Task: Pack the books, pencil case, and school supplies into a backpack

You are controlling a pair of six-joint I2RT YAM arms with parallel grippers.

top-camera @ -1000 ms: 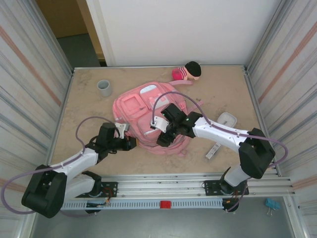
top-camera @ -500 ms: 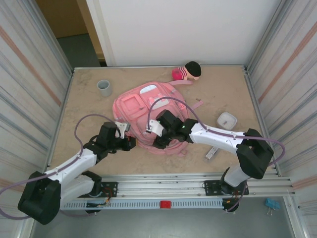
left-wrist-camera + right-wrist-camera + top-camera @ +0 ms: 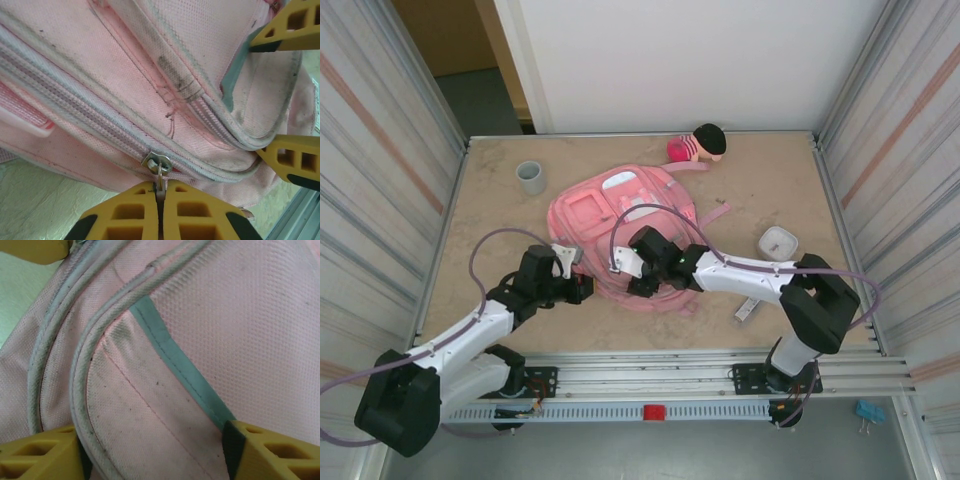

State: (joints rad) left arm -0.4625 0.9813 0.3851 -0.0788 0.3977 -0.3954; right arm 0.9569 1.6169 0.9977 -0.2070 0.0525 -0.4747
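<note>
Left hand (image 3: 159,192) is clamped on the backpack (image 3: 588,212) zipper pull (image 3: 159,169); right hand (image 3: 150,442), fingers apart, straddles its fabric. Cup (image 3: 530,177), doll (image 3: 698,146), white box (image 3: 778,242) and strip (image 3: 750,306) lie scattered on the tabletop (image 3: 495,235)

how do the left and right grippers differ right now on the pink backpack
The left gripper has its fingers pressed together; the right gripper has them wide apart. The left pinches the metal zipper pull; the right just straddles the backpack fabric beside a teal strip, clamping nothing. Both have yellow fingers and sit at the backpack's near end.
</note>
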